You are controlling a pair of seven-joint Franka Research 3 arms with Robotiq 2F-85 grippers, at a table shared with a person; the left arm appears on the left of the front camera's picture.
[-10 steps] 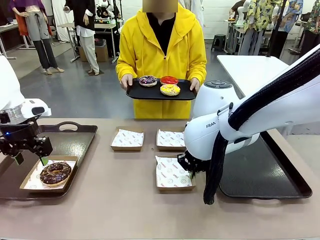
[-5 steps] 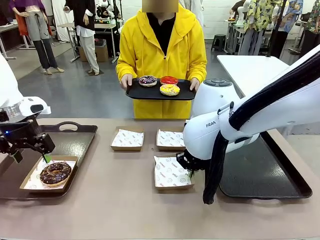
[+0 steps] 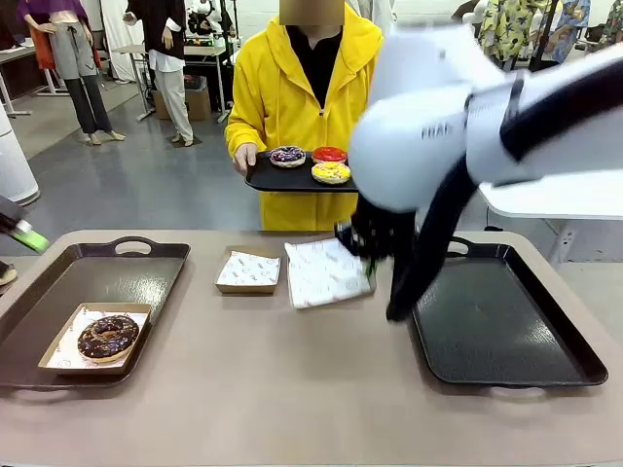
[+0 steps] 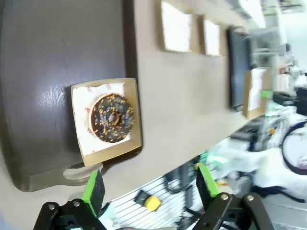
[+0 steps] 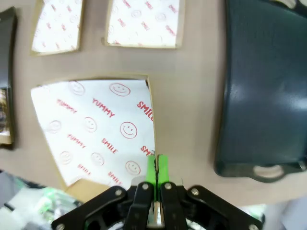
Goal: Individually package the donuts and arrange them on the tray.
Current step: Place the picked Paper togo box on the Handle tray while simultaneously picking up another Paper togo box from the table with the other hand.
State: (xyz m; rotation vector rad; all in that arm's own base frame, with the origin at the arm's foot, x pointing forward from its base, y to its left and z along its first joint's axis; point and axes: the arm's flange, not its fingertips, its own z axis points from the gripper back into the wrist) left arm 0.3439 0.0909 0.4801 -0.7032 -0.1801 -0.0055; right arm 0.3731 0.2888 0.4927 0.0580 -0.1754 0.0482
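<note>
The right gripper (image 5: 156, 162) is closed on the edge of a box (image 5: 96, 129) and holds it tilted above the table (image 3: 292, 389). The box is lined with white paper that has "YUMMY" and "SMILE" printed in red. Beyond its fingers, two more boxes (image 5: 144, 21) lie flat on the brown, matte surface. Beside the gripper is the dark right tray (image 5: 268, 86).

The left gripper (image 4: 148, 171) is wide open and hangs high near the left end of the table. Below it, the chocolate donut (image 4: 112, 118) sits in a lined carton (image 4: 133, 141) on the left tray (image 4: 48, 57).

Well apart from both grippers, a person (image 3: 311, 88) in a yellow coat stands at the far side. The person holds a black tray (image 3: 268, 180) with three donuts (image 3: 331, 174): one purple, one red, one yellow. Behind the person are a grey floor (image 3: 146, 175) and other tables.
</note>
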